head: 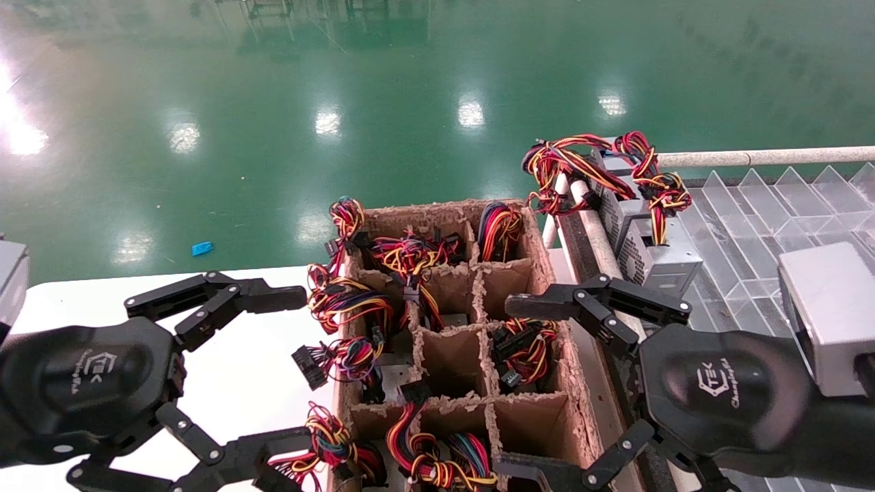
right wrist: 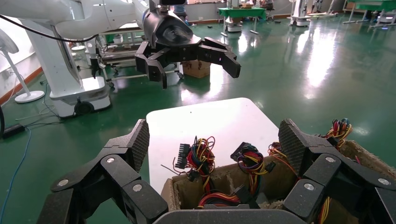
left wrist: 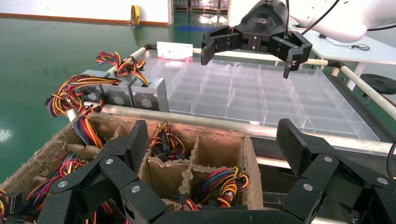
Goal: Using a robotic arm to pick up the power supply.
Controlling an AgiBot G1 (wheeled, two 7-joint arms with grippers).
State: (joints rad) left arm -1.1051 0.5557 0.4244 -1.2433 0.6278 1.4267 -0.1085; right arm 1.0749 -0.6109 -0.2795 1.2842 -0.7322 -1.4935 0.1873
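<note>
Several power supplies sit in the cells of a cardboard box (head: 547, 253), where mostly their red, yellow and black wire bundles (head: 526, 345) show. Three more silver power supplies (head: 649, 246) stand on the rack to the right of the box, also seen as silver power supplies (left wrist: 133, 93) in the left wrist view. My right gripper (head: 516, 389) hangs open over the box's right edge, holding nothing. My left gripper (head: 280, 383) hangs open over the white table (head: 225, 383), left of the box. Each wrist view shows its own open gripper (left wrist: 214, 140) (right wrist: 215, 140) above the box.
A clear plastic tray (head: 772, 219) with many compartments lies right of the box, behind a metal rail (head: 765, 157). Loose connectors (head: 311, 365) hang over the box's left wall. Green floor lies beyond the table. Some cells (head: 451, 355) hold no wires.
</note>
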